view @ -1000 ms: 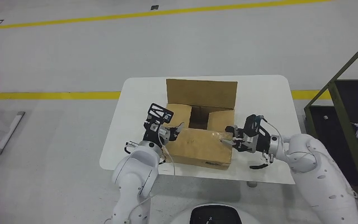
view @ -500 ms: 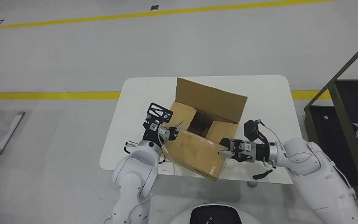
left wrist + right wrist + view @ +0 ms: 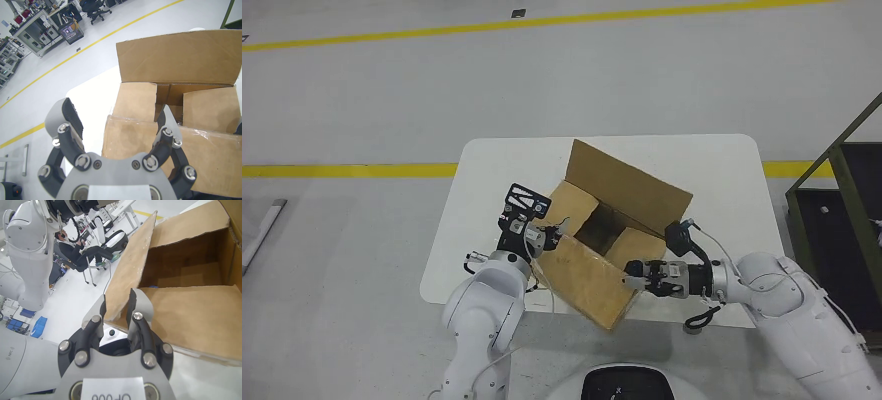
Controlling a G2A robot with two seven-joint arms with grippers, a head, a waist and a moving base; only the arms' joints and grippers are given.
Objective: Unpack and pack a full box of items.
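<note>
White table (image 3: 482,180), pale floor w/ yellow lines; box (image 3: 587,270) sits mid-table, toward the near edge.

Change vs 1 s ago: the box was square to the table, now it's swung round and skewed, near corner at or just past the table's near edge. R gripper (image 3: 634,278) has come in toward the robot w/ it, fingers still closing at the end of the near flap (image 3: 130,272); the wrist view shows a gap still between them. L gripper (image 3: 554,232) has barely shifted: fingers apart at the box's left corner, one finger over the near flap, gripping nothing. Far flap (image 3: 627,185) stands up. Side flaps (image 3: 136,100) lie folded inward w/ a gap between.

Meaning, prob.: the R gripper's move is dragging the whole box rather than opening it, so unpacking isn't started yet and the box needs steadying.

Hard to see:
- Contents are mostly in shadow and under the side flaps.
- Small blue bit (image 3: 154,287) inside, can't ID.
- Whether the L finger touches the flap: can't tell.
- Box's near corner hides the table edge under it.
</note>
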